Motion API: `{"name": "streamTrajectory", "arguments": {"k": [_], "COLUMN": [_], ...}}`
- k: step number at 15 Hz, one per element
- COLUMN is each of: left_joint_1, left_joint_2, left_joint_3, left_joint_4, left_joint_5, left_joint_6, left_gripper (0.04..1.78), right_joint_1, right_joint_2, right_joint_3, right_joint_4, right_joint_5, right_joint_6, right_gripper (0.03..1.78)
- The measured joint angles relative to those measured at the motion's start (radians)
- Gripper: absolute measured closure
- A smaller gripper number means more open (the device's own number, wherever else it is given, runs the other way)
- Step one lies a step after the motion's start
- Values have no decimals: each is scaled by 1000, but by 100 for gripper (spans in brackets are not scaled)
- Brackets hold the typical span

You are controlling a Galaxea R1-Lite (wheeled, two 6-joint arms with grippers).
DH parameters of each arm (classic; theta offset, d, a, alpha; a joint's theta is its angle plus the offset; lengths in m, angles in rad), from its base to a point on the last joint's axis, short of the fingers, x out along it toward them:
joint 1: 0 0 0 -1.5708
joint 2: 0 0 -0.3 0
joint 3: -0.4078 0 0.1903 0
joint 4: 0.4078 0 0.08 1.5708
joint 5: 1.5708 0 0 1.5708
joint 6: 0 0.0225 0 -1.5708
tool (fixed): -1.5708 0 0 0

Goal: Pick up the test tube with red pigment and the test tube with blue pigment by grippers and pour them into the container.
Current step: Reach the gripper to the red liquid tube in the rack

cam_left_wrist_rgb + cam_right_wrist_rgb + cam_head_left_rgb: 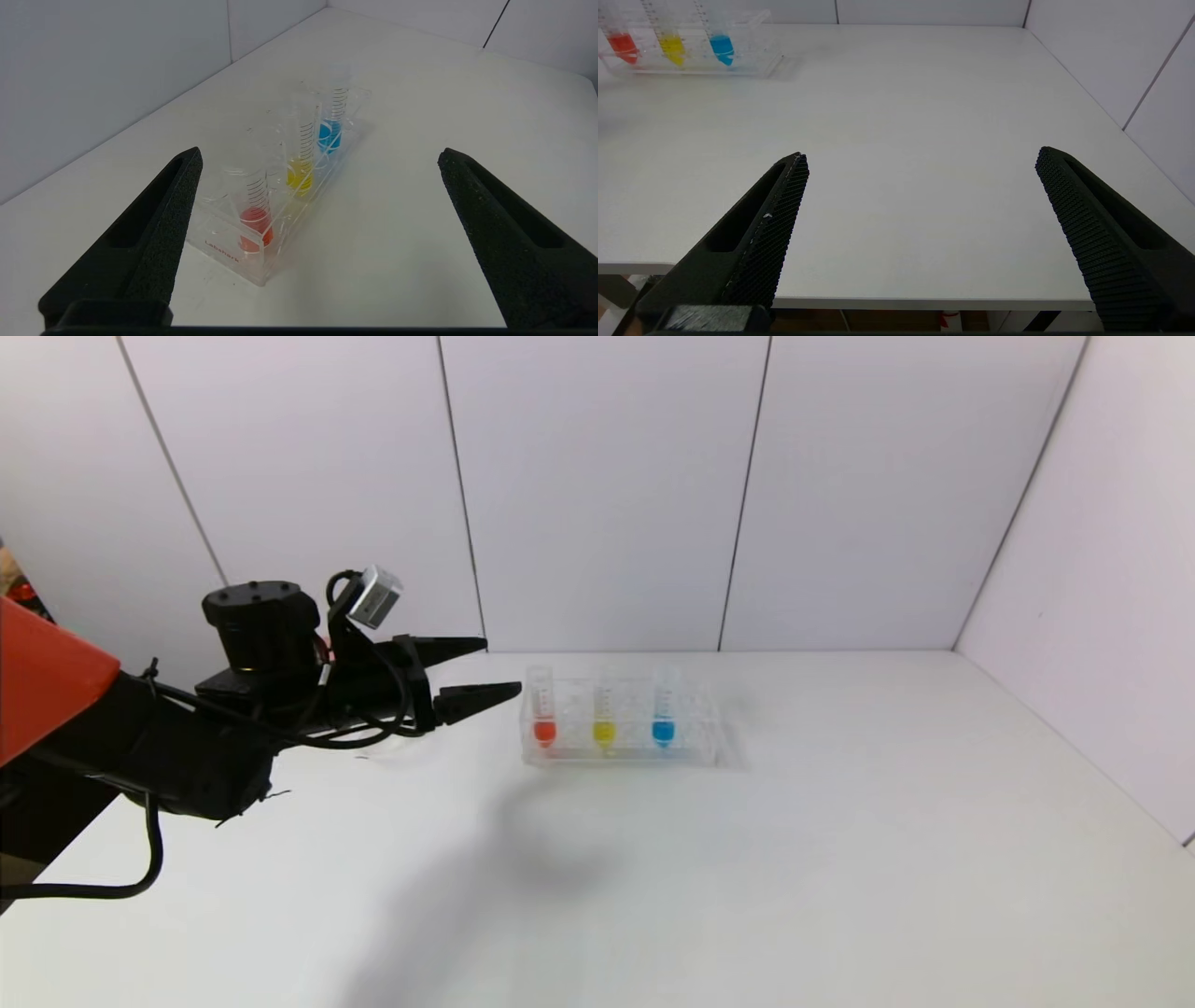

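**Left arm lining up on red tube**

Left gripper (pixel 485 667) spread wide, empty, just left of rack (pixel 695 754). Red tube (pixel 543 709) upright in the nearest slot, yellow tube (pixel 604 714) mid, blue tube (pixel 663 711) far right. Next: advance, straddle red, close. Right gripper (pixel 920 163) released, parked at table (pixel 924 116) edge. No other container in view.
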State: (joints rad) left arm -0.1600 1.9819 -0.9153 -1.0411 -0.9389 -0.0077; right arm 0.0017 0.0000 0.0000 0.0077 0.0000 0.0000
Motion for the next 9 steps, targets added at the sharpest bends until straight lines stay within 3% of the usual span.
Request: {"name": "streamTrajectory", "arguments": {"k": [4, 9], "left_joint_1": [-12, -43], "left_joint_2": [96, 194], "left_joint_3": [-35, -111], "left_joint_4": [-120, -132], "left_joint_5": [-1, 0], "left_joint_6": [-1, -2], "left_gripper": [6, 6], "right_joint_1": [0, -1], "right_joint_2": [0, 0], "right_joint_3": [0, 0], "right_joint_4": [0, 0], "right_joint_5": [0, 0], "right_joint_6": [0, 0], "right_gripper": [4, 4]}}
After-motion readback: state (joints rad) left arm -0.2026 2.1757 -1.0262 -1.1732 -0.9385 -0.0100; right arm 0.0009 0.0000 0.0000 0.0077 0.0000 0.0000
